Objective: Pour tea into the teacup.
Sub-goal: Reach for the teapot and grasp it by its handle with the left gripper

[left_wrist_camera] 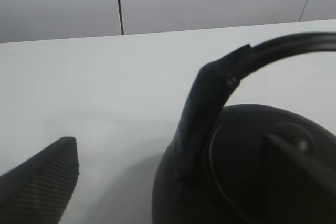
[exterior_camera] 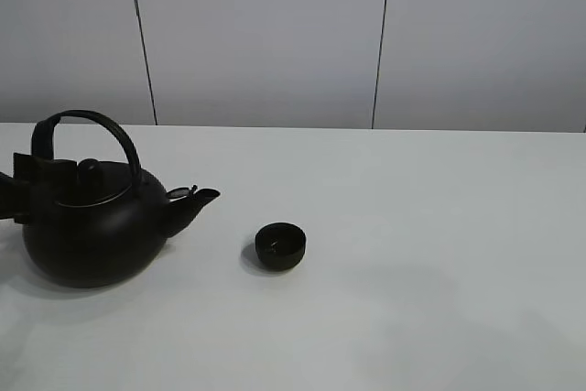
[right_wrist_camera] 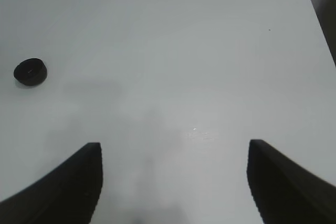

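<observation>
The teacup (exterior_camera: pixel 279 246) is a tiny matte-black handleless cup standing upright at the middle of the white table (exterior_camera: pixel 430 226). It also shows small and far off in the right wrist view (right_wrist_camera: pixel 30 72). The big black kettle (exterior_camera: pixel 92 226) with an arched handle (exterior_camera: pixel 114 135) stands at the left, its spout (exterior_camera: pixel 197 200) towards the cup. My left gripper (exterior_camera: pixel 26 185) is at the kettle's far-left side by the handle's base. One ribbed finger (left_wrist_camera: pixel 47 179) shows apart from the handle (left_wrist_camera: pixel 210 103), so it looks open. My right gripper (right_wrist_camera: pixel 173 150) is open and empty over bare table.
A grey panelled wall (exterior_camera: pixel 275 34) runs behind the table's far edge. The table's corner and right edge (right_wrist_camera: pixel 310 3) show in the right wrist view.
</observation>
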Robot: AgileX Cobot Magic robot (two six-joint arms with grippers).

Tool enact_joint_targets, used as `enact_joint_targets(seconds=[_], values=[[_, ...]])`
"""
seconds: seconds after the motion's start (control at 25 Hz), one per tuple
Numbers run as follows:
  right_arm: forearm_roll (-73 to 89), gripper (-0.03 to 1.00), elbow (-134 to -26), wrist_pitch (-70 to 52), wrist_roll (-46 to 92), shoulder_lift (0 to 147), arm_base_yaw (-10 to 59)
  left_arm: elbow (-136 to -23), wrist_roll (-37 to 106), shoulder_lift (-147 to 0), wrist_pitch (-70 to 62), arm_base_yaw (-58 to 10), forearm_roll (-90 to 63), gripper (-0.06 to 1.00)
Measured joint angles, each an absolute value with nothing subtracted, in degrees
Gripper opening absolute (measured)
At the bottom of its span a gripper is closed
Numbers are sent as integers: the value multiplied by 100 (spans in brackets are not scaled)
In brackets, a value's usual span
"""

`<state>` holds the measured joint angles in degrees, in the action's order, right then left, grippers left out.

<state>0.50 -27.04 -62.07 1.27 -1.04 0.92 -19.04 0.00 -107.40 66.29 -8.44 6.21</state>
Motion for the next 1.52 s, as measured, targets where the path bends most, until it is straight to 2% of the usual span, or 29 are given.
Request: enact_joint_targets(seconds=[0.36,0.44,0.72,0.8,0.92,0.96,1.52], values=[[50,52,-2704,-6207,127,-104,92,-2314,0,-10867,6598,-833,630,66],[50,52,-2704,-6207,127,-104,92,-2332,30,-10867,6598,-833,642,63],[50,52,-2704,-6207,127,-104,92,-2351,30,-10867,6593,-833,666,43],[50,52,-2704,-6207,127,-104,92,-2363,30,-10867,6593,-833,699,34],[50,52,-2704,-6207,127,-104,92,-2369,41,-10869,6593,-854,872,15],[50,52,-2704,-6207,127,-104,92,-2378,109,-10869,6575,-854,846,13],[50,52,-2704,-6201,127,-104,92,-2673,156,-10704,6010,-846,1182,11]])
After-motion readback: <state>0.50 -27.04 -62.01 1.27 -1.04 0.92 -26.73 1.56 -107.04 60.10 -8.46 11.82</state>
